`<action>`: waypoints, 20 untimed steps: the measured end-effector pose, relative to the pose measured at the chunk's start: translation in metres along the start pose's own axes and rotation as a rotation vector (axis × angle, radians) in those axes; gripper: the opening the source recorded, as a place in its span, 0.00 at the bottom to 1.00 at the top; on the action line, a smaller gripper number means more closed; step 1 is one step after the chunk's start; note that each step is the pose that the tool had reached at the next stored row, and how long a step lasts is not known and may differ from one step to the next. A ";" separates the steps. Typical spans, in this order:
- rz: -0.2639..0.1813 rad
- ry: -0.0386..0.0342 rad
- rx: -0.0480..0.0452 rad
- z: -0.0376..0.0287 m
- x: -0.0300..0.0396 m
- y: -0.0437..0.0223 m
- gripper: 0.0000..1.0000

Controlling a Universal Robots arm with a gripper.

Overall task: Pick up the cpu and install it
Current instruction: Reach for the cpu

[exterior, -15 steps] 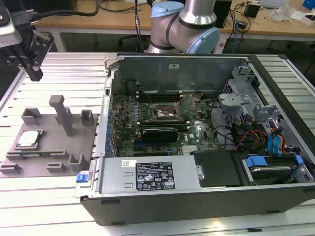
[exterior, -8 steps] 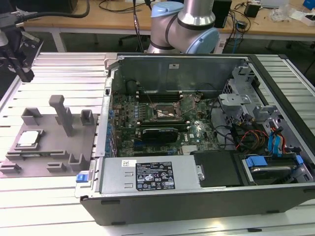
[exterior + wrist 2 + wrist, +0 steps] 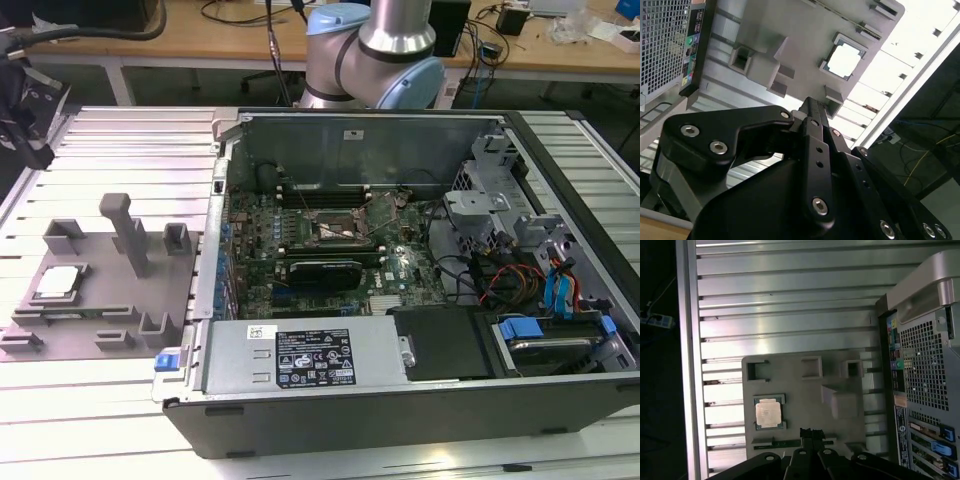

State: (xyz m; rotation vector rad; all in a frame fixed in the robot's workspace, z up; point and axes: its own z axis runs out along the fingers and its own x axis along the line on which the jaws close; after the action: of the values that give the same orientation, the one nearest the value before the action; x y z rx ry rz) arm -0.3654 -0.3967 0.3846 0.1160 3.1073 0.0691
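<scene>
The cpu point(image 3: 58, 282) lies flat in a recess of the grey fixture plate point(image 3: 100, 320), on the exterior view's left beside the open computer case. Both wrist views show it too: a silver square point(image 3: 768, 413) in a greenish frame, and a bright square point(image 3: 845, 59). My gripper point(image 3: 811, 433) hangs well above the fixture plate, off to one side of the cpu and not touching it. Its black fingers point(image 3: 810, 107) are pressed together, shut, with nothing between them. On the motherboard the dark socket frame point(image 3: 335, 232) stands with its lid point(image 3: 385, 208) raised.
The case point(image 3: 400, 400) holds a power supply point(image 3: 305, 355), cables and drive cages point(image 3: 490, 215). Grey posts and blocks point(image 3: 125, 230) rise from the fixture plate. Ribbed aluminium table point(image 3: 790, 300) surrounds the plate. The arm's base point(image 3: 375, 50) stands behind the case.
</scene>
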 end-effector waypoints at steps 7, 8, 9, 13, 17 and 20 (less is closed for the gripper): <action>0.000 -0.0002 0.0000 0.0032 0.0146 -0.0006 0.11; 0.000 -0.0002 -0.0001 0.0039 0.0163 -0.0007 0.11; 0.000 -0.0001 0.0000 0.0054 0.0187 -0.0009 0.11; 0.000 0.0000 0.0000 0.0149 0.0201 -0.0014 0.11; 0.000 -0.0002 0.0000 0.0238 0.0204 -0.0019 0.11; 0.000 0.0000 0.0000 0.0314 0.0206 -0.0028 0.11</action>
State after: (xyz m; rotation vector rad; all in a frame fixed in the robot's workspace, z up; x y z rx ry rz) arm -0.3851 -0.3966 0.3526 0.1163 3.1073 0.0690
